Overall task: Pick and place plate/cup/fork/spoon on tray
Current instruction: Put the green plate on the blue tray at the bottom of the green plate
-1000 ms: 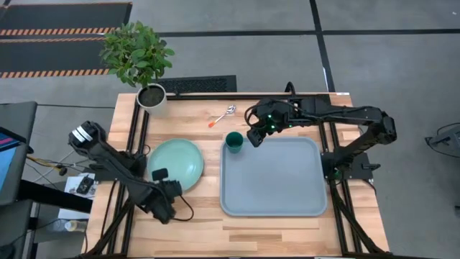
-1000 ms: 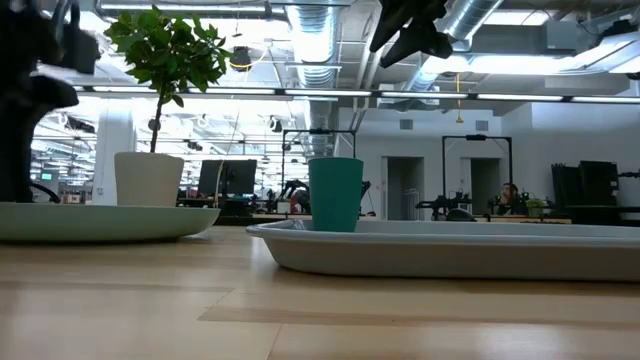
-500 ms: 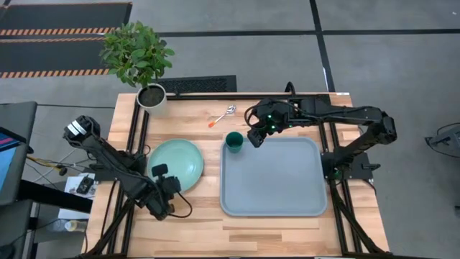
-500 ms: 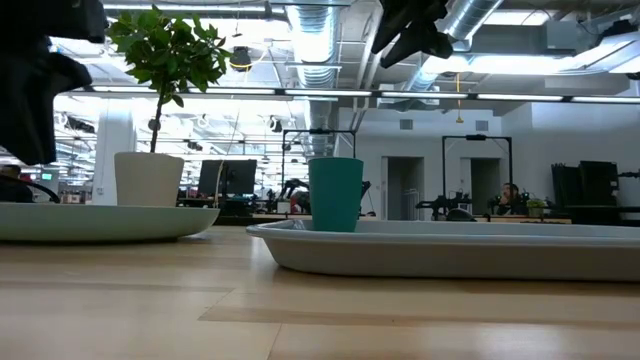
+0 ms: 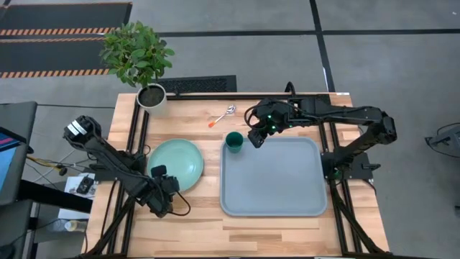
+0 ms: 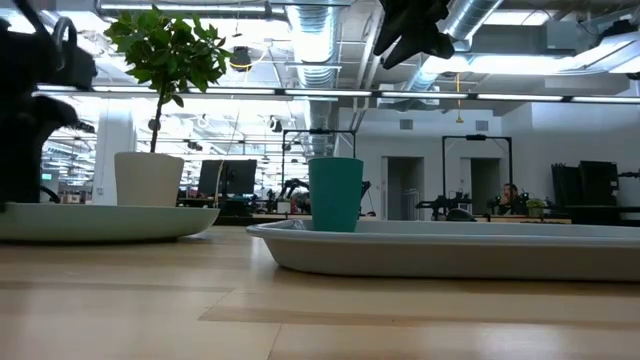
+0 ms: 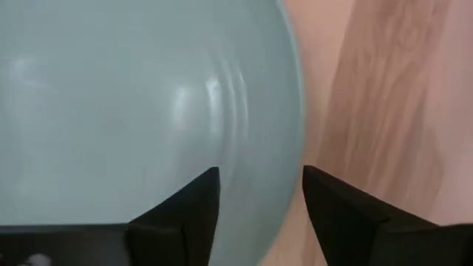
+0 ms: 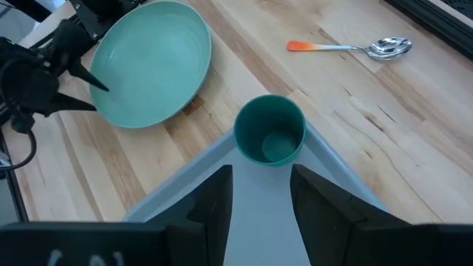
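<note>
Overhead view: straight down on desk (image 5: 237,223). Low view: desk-level, facing room. Wrist views: close behind each pincer; both share plate (image 8: 151,63).

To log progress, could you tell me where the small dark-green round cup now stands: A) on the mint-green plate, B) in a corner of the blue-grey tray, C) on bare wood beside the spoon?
B: the small dark-green round cup stands inside a corner of the light blue-grey rectangular tray.
</note>
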`<state>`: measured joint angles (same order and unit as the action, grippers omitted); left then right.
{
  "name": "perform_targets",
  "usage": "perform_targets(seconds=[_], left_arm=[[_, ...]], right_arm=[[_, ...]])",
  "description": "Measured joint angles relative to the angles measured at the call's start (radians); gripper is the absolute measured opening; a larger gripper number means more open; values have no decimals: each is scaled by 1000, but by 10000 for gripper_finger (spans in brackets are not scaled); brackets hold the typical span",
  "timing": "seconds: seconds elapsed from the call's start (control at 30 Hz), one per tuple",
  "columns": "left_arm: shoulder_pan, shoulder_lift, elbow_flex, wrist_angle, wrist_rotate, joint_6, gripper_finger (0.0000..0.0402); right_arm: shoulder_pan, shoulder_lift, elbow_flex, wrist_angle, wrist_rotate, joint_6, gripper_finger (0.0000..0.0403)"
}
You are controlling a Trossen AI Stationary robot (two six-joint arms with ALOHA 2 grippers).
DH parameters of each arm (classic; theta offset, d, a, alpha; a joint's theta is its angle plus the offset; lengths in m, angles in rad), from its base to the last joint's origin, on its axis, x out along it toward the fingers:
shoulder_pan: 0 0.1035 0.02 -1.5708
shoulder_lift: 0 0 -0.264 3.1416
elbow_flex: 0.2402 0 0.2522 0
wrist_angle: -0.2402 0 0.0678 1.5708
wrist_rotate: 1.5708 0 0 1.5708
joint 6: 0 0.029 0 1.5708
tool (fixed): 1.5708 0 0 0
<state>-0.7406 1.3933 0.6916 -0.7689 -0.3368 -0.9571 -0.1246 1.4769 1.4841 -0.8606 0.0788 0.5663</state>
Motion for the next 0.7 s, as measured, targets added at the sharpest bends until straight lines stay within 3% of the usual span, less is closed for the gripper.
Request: perform_targets(seconds=[0.27,0.47,0.7], left_arm=[[5,0,-47,39,48,11,121],[22,-1,-46,33,76,55,15],[23,0,-30,16,72,40,5]], right_arm=[[0,0,0,-1,0,-2,157],[0,0,0,0,1,-2,153],[0,0,0,0,1,1,153]])
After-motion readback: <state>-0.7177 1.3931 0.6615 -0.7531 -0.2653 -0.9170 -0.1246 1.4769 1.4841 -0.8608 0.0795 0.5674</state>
